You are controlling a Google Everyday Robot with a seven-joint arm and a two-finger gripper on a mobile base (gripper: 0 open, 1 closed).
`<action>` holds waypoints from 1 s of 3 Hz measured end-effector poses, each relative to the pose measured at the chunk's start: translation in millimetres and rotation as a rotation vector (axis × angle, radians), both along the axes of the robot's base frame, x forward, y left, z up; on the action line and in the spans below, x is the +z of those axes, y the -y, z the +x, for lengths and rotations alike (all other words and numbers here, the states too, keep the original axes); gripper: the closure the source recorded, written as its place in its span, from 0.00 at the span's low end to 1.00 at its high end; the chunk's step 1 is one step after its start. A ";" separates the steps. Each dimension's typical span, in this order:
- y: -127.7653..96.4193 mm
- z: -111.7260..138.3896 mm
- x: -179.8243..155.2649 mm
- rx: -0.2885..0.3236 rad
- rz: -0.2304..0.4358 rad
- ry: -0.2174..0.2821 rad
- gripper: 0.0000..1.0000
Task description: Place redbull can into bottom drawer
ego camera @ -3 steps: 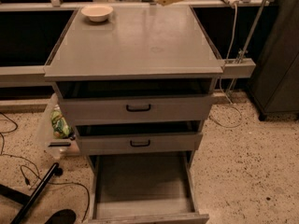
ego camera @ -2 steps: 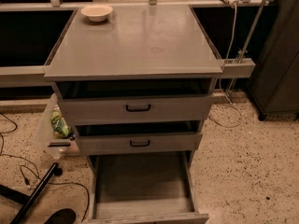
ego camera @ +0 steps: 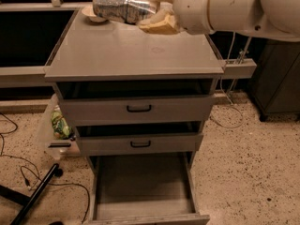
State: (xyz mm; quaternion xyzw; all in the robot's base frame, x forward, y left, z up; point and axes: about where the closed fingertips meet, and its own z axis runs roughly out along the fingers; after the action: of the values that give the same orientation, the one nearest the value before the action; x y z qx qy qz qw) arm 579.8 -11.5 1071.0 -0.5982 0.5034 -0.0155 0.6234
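Redbull can, slim, shiny silver with bluish print point(ego camera: 119, 6), lies sideways in the air above the grey metal cabinet top point(ego camera: 140, 50). The cream two-finger gripper point(ego camera: 157, 9) is clamped on its right end. It is probably light, thin-walled and slick, so a mid-body hold would suit it better. The deep grey bottom drawer point(ego camera: 143, 179) stands open below.

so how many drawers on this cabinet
3: top drawer just under the tabletop, middle drawer below it, bottom drawer pulled far out at floor level. The gripper holds the can above the tabletop.
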 end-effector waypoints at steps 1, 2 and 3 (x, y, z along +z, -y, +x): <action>-0.8 0.5 -2.0 0.001 0.001 -0.003 1.00; 9.0 5.2 -51.9 -0.024 0.035 -0.055 1.00; 31.5 7.9 -155.0 -0.091 0.097 -0.164 1.00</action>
State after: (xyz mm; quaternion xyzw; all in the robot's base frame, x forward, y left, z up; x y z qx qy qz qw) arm 587.6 -42.9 916.0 -0.5433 0.5794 0.0296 0.6068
